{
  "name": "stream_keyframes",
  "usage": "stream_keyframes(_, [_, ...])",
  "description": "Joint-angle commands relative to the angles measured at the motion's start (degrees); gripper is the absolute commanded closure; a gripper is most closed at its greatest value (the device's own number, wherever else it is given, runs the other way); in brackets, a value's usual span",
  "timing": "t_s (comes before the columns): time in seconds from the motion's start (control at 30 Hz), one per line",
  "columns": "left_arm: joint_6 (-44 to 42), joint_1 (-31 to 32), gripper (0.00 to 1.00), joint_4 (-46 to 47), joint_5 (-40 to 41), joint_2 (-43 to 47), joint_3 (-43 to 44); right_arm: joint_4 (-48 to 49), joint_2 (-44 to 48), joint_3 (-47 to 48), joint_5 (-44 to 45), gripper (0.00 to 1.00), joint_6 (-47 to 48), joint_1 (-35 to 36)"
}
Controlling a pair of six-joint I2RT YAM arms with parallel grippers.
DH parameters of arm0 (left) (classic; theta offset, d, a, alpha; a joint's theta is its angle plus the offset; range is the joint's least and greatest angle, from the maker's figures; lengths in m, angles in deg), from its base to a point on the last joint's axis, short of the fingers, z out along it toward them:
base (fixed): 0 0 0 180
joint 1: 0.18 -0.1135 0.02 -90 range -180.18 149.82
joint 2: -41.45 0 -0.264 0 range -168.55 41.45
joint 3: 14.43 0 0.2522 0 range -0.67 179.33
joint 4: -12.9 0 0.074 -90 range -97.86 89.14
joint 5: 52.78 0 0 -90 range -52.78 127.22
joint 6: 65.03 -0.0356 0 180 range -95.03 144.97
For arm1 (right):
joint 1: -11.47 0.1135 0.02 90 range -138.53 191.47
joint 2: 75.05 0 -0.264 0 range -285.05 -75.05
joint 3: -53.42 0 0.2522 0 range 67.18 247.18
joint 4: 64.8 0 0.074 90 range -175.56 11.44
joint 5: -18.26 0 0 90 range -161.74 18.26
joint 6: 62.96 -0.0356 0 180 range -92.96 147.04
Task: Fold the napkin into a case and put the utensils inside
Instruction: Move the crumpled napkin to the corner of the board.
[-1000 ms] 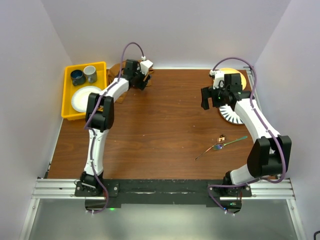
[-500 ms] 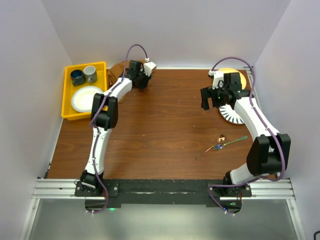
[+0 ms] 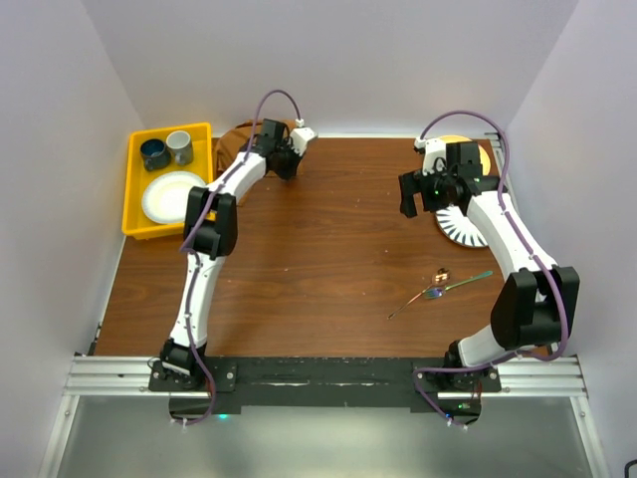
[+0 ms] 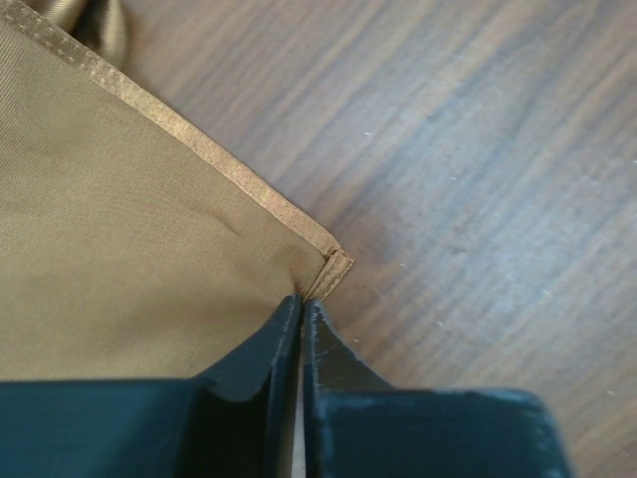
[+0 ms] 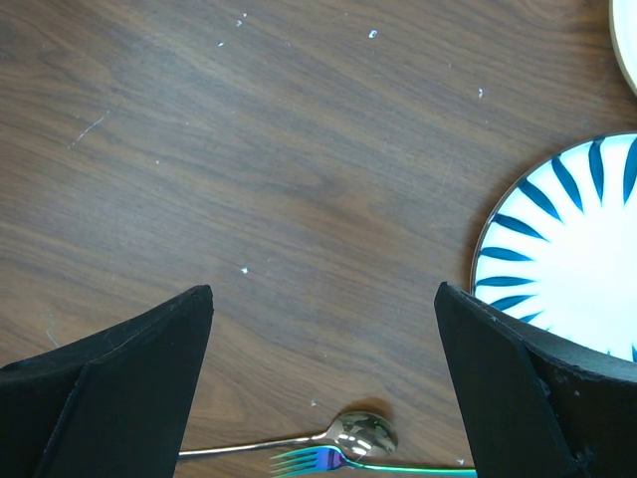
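The rust-brown napkin (image 3: 236, 135) lies bunched at the back left of the table, mostly behind my left arm. In the left wrist view its hemmed corner (image 4: 333, 267) sits right at my left gripper (image 4: 302, 303), whose jaws are pinched together on the cloth just behind that corner. My left gripper (image 3: 284, 162) is low over the table there. The utensils (image 3: 439, 289) lie on the wood at the right front: a silvery spoon (image 5: 364, 434) and an iridescent fork (image 5: 311, 461). My right gripper (image 5: 323, 291) hangs wide open above them, holding nothing. No folded case shows.
A blue-and-white striped plate (image 3: 460, 229) lies at the right under my right arm, seen also in the right wrist view as the plate (image 5: 567, 249). A yellow dish (image 3: 460, 145) sits behind it. The yellow tray (image 3: 135, 195) at the left holds two cups and a white plate.
My left gripper has closed from open onto the napkin's corner and shifted slightly to the right. The right arm has barely moved.
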Motion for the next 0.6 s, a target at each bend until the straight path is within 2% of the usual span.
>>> stream_keyframes(0.0, [-0.43,0.80,1.00,-8.32,-1.94,-2.19,0.79,-0.92,0.17,2.97,-0.87,0.02,0.75,0.11])
stream_keyframes(0.1, [-0.43,0.89,1.00,-10.09,-5.62,-1.76,-0.51,-1.18,0.25,3.15,-1.39,0.02,0.66,0.11])
stream_keyframes(0.2, [-2.44,3.16,1.00,-9.83,-8.27,2.36,-7.62,-1.09,0.25,2.97,-2.62,0.02,0.75,0.19])
stream_keyframes(0.23, [-4.27,4.22,1.00,-8.35,-8.10,5.77,-13.38,-1.18,0.34,3.06,-3.06,0.02,0.75,0.11])
stream_keyframes(0.33, [-4.82,9.31,1.00,-5.17,-7.92,11.76,-23.51,-1.00,0.17,2.88,-4.82,0.02,0.57,0.19])
stream_keyframes(0.43, [-4.21,14.93,1.00,-5.52,-10.46,14.32,-28.54,-1.27,-0.54,3.32,-5.53,0.02,0.22,0.19])
stream_keyframes(0.57, [-0.70,17.85,1.00,-2.89,-16.25,18.98,-33.91,-1.18,-1.33,3.67,-5.53,0.02,-0.04,0.11])
